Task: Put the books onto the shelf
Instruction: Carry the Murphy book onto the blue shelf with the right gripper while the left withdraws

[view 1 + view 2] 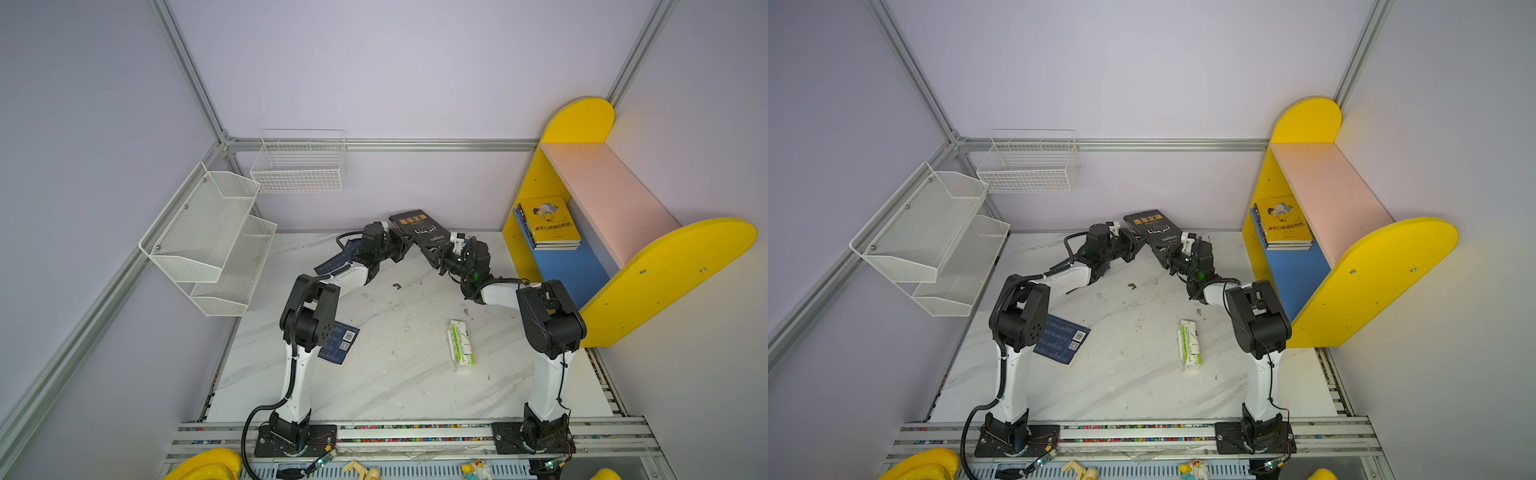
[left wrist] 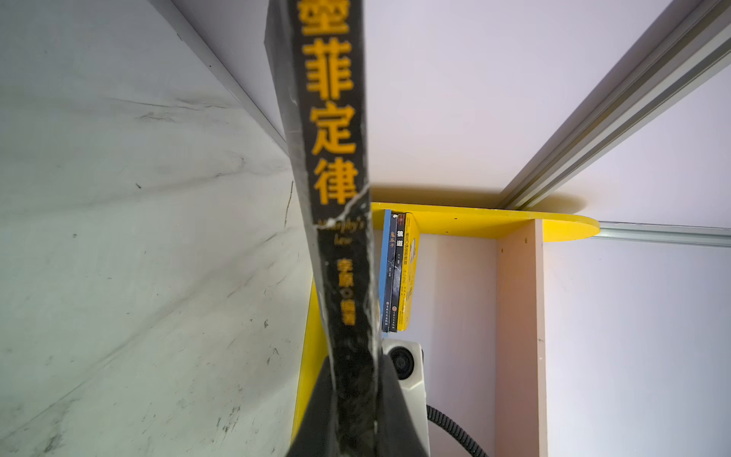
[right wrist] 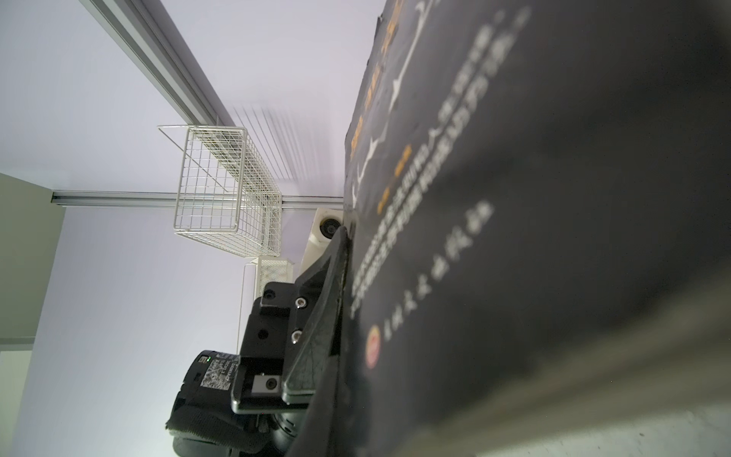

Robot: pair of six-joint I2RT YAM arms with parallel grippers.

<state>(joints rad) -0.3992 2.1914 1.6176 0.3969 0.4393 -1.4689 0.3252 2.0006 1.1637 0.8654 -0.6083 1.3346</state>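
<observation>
A black book [image 1: 417,226] [image 1: 1152,226] with an orange Chinese title hangs tilted above the back of the table, gripped from both sides. My left gripper [image 1: 405,245] [image 2: 352,395] is shut on its spine [image 2: 332,158]. At the book's lower right corner my right gripper [image 1: 432,249] [image 3: 395,415] is shut on the cover [image 3: 514,198]. The shelf [image 1: 602,187] [image 1: 1325,183] stands at the right. A yellow book [image 1: 546,220] [image 1: 1283,220] tops a small stack on its blue lower board. One navy book [image 1: 340,343] [image 1: 1063,338] lies on the table by the left arm. Another [image 1: 332,262] is partly hidden under that arm.
A green-and-white carton [image 1: 460,345] [image 1: 1190,345] lies on the marble table right of centre. A white mesh rack [image 1: 208,232] hangs on the left wall and a white wire basket [image 1: 299,162] [image 3: 225,190] on the back wall. A small scrap [image 1: 397,286] lies mid-table.
</observation>
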